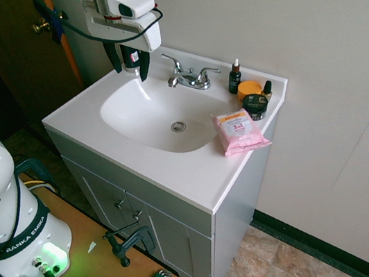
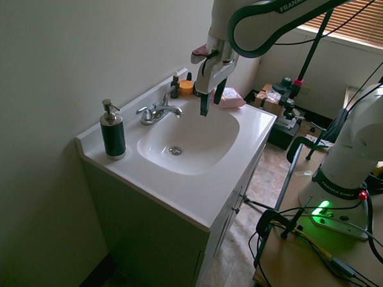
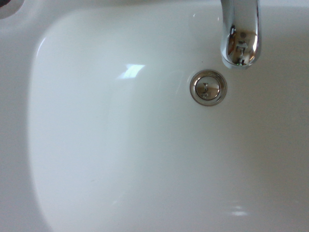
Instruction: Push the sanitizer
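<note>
The sanitizer (image 2: 112, 131) is a tall black pump bottle with a silver head. It stands upright on the back corner of the white vanity top (image 2: 201, 201), on the same side of the faucet as my gripper. My gripper (image 2: 212, 100) hangs open above the sink basin with nothing between its fingers, well apart from the bottle. In the first exterior view the gripper (image 1: 129, 66) hovers over the basin's back rim and covers most of the sanitizer. The wrist view shows only the basin, the drain (image 3: 208, 87) and the faucet spout (image 3: 240, 34).
A chrome faucet (image 1: 189, 78) sits behind the basin. At the counter's other back corner are a small dark dropper bottle (image 1: 234, 78), an orange-lidded jar (image 1: 252, 92) and a pink wipes pack (image 1: 239, 131). A wall runs right behind the counter.
</note>
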`<state>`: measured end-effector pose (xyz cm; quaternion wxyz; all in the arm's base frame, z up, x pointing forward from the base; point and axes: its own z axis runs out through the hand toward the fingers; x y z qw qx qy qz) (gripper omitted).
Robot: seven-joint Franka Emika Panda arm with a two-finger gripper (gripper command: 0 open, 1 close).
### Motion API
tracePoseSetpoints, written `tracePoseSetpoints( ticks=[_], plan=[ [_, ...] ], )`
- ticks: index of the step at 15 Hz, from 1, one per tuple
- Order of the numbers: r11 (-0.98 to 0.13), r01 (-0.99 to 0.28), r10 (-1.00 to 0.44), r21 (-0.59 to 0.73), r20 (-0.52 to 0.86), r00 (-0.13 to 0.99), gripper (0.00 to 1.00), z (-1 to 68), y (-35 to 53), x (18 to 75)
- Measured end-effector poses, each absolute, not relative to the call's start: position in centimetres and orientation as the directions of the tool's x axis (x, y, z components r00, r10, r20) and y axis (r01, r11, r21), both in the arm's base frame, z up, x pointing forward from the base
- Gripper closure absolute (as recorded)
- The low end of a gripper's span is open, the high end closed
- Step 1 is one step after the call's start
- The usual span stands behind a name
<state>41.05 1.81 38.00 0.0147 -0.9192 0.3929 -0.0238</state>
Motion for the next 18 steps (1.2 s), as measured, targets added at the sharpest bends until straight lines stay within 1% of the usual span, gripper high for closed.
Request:
tracePoseSetpoints(
  ticks=[4,8,9,13,18],
  plan=[
    [-0.695,-0.716,-0.719,-0.063,0.049,0.694,0.00,39.6,2.1,42.1],
    [-0.712,-0.694,-0.702,-0.103,0.094,0.706,0.00,46.1,6.4,47.1],
    [-0.718,-0.688,-0.696,-0.104,0.100,0.711,1.00,47.3,8.0,48.5],
    [-0.742,-0.664,-0.670,-0.090,0.125,0.731,1.00,50.2,14.3,53.6],
    [-0.765,-0.640,-0.643,-0.070,0.133,0.754,1.00,51.6,18.3,57.7]
  ],
)
